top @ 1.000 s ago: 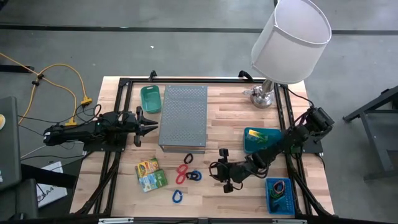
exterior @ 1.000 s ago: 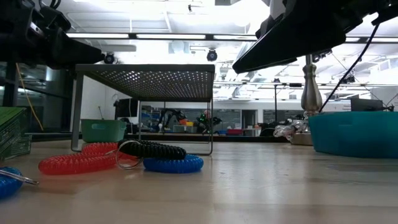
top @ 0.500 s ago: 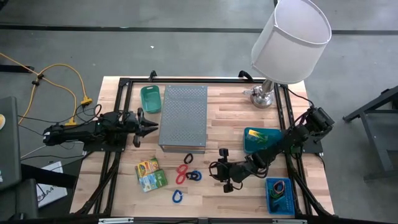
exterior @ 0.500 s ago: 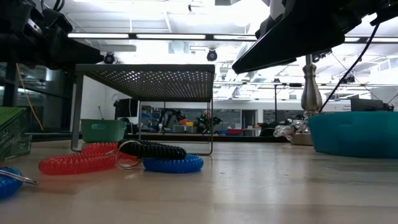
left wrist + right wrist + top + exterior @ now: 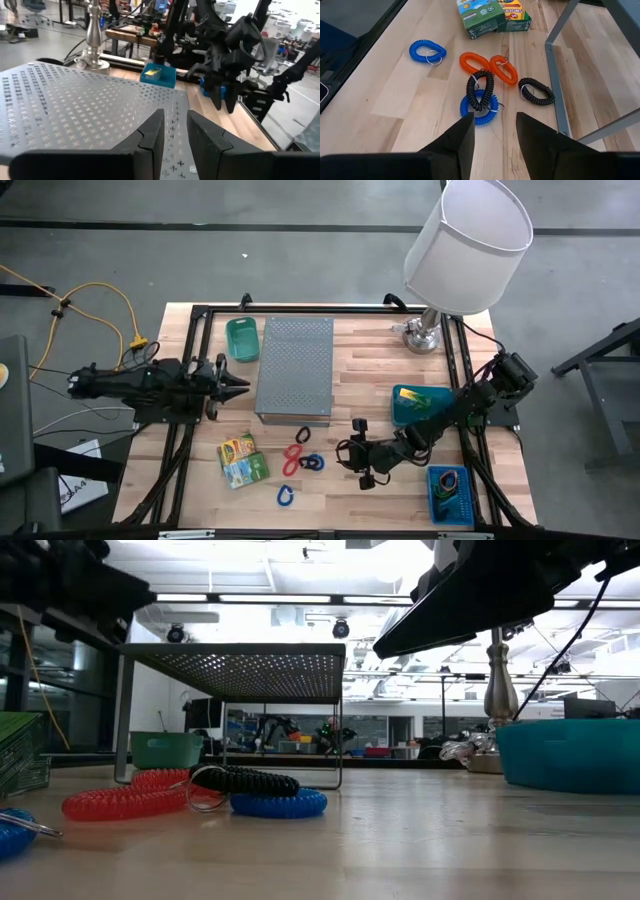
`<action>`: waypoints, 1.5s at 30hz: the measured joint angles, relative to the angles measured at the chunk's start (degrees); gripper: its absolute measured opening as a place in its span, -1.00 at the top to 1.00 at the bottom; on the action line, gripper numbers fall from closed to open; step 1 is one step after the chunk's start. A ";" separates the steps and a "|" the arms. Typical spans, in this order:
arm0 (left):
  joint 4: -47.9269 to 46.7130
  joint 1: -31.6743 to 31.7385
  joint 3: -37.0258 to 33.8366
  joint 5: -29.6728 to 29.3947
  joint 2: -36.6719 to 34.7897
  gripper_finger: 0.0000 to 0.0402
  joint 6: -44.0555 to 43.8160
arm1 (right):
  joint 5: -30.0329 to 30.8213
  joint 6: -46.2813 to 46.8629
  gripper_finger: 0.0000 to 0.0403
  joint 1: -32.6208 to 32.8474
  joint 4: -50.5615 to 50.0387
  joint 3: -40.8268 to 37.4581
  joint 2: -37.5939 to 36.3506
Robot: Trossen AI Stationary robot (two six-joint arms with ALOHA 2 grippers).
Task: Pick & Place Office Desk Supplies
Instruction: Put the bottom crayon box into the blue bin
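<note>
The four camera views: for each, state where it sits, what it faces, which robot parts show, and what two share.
High: overhead, facing down; both arms, left pincer, right pincer.
Low: tabletop level; coil bands before the grey rack.
Left wrist: over the rack; own fingers.
Right wrist: above the bands; own fingers.
Shared: the low and right wrist views both show the bands.

Wooden butcher-block table (image 5: 370, 355), black frame rails along its edges.

Landmark: grey perforated metal riser (image 5: 295, 368), standing on legs at table centre.

- Just beside riser, toward left arm's side: small green bin (image 5: 241, 338).
- Before riser's near edge: black coil band (image 5: 536, 91), two red coil bands (image 5: 489, 65), blue coil band (image 5: 478, 110) with a black one (image 5: 479, 89) across it.
- Farther out: lone blue coil band (image 5: 425, 51); two crayon packets (image 5: 241, 459).
- Far from riser, right arm's side: lamp base (image 5: 423, 335), teal tub (image 5: 418, 404), blue tray (image 5: 451, 493).
</note>
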 joint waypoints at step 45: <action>-0.72 -56.90 9.63 -35.32 42.29 0.61 -49.02 | -0.04 0.01 0.34 0.00 0.00 0.00 0.00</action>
